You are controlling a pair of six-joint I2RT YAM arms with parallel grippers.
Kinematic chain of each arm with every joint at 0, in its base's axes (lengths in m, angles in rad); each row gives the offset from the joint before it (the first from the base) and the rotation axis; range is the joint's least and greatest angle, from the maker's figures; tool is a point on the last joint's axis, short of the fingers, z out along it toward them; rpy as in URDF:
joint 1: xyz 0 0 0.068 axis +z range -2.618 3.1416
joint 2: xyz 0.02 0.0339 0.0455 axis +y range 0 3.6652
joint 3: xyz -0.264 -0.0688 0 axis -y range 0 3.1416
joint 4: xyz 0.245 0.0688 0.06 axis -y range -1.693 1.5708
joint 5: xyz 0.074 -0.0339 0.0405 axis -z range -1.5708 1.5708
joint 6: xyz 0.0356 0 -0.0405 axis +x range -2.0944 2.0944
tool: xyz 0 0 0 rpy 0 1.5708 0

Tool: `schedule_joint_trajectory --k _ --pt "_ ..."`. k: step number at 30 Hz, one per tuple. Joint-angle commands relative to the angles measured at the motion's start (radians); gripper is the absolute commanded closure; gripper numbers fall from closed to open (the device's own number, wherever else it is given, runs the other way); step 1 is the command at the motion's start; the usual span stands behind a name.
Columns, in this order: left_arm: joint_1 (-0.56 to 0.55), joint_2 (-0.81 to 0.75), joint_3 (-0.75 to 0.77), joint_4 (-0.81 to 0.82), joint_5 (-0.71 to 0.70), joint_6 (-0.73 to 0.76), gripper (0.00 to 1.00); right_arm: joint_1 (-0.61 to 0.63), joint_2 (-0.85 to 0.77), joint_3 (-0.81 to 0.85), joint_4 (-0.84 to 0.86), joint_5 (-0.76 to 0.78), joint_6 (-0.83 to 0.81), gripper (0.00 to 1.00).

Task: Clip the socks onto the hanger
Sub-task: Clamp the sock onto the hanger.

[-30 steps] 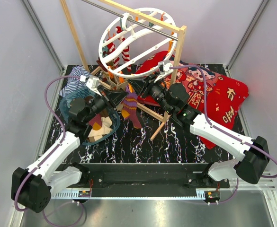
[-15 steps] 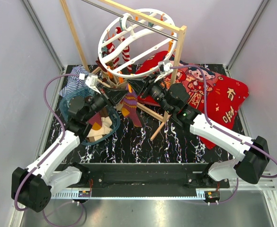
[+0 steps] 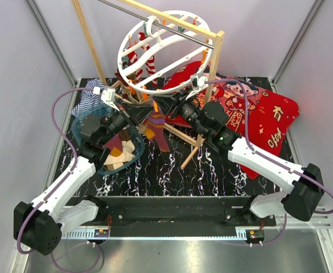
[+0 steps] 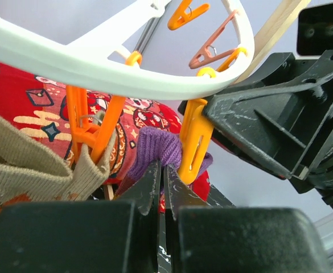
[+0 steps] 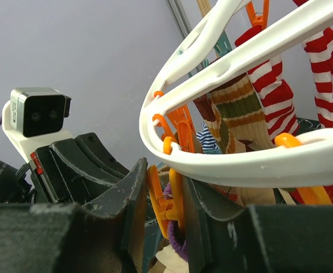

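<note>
Under the hanger [image 4: 98, 65] rim, left gripper [image 4: 161, 170] pinched tight on the purple sock [image 4: 157, 149] cuff, holding it against an orange clip [image 4: 193, 136] — right gripper [image 5: 163, 189] squeezes that clip, likely to open its mouth for the cuff.

I see a wooden frame [image 3: 216, 57] standing toward the back of the black marbled desk [image 3: 172, 170]. A red cartoon-print blanket [image 3: 268, 122] lies bunched at the back right, beside the frame's right post. At the back left a blue-white striped cloth [image 3: 88, 101] sits just behind a clear blue bowl [image 3: 75, 132]. Plain grey walls close in both sides.
</note>
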Motion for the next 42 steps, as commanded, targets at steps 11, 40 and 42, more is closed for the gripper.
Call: schedule_joint_trajectory --k 11,40,42 --pt "0.002 -0.035 0.047 -0.047 -0.044 0.060 1.00 -0.008 -0.110 -0.037 -0.044 -0.055 -0.059 0.25" --pt "0.006 -0.100 0.111 -0.348 -0.268 0.230 0.96 -0.008 -0.263 0.035 -0.546 -0.037 -0.346 0.14" --pt "0.006 -0.104 0.110 -0.349 -0.273 0.230 0.96 -0.008 -0.253 0.035 -0.505 -0.029 -0.335 0.14"
